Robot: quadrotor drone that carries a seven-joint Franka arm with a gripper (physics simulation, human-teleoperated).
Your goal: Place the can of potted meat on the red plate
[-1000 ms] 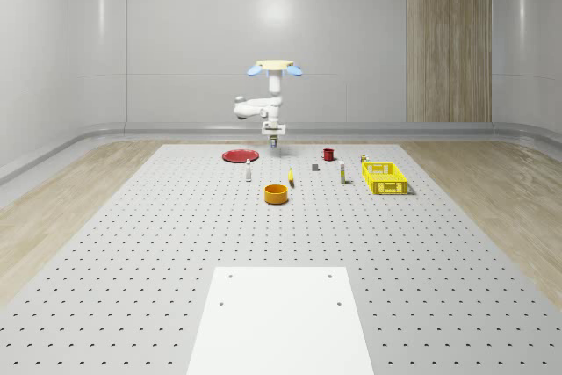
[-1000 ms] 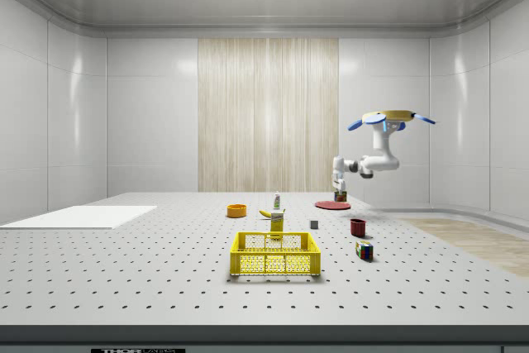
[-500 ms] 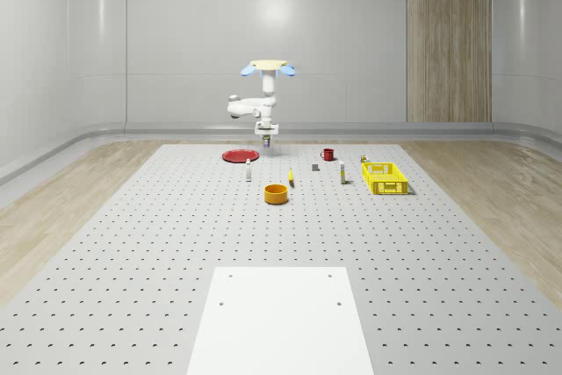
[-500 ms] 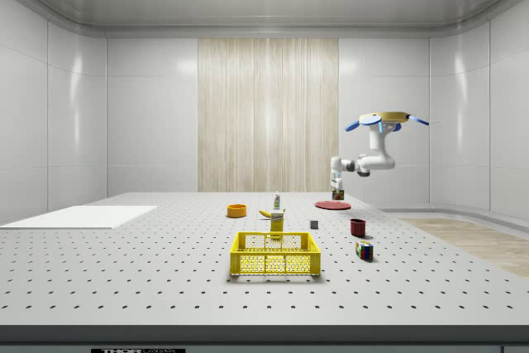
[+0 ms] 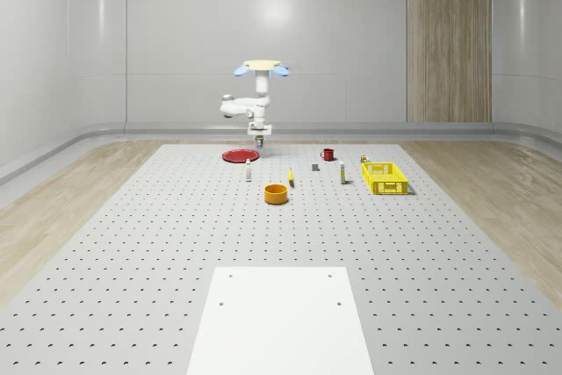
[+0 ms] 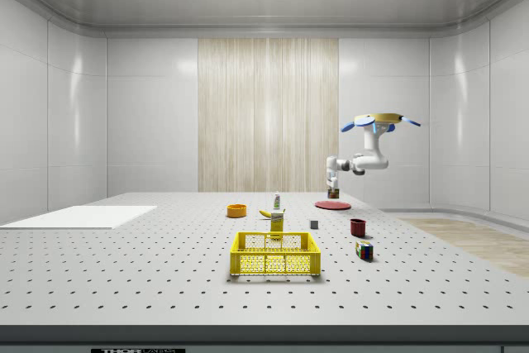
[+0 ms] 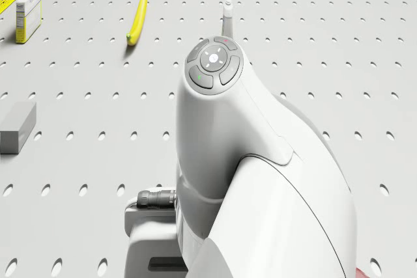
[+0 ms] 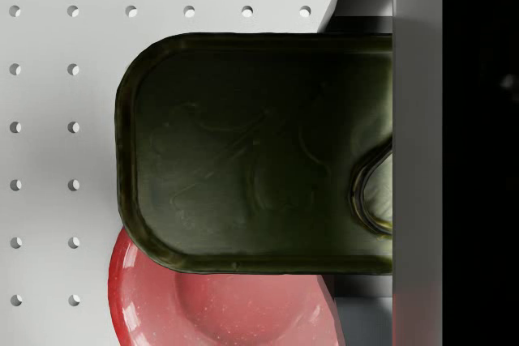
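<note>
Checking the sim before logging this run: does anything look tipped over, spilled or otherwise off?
Nothing stands out. The drone hovers beside the red plate, with the can of potted meat held in the gripper above the plate's edge. The items on the table look undisturbed.

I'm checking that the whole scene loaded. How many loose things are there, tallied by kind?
Tableware: 3 (red plate, orange bowl, red mug)
Food and packages: 4 (can of potted meat, banana, box, bottle)
Other: 3 (yellow crate, grey block, puzzle cube)
Total: 10
</note>
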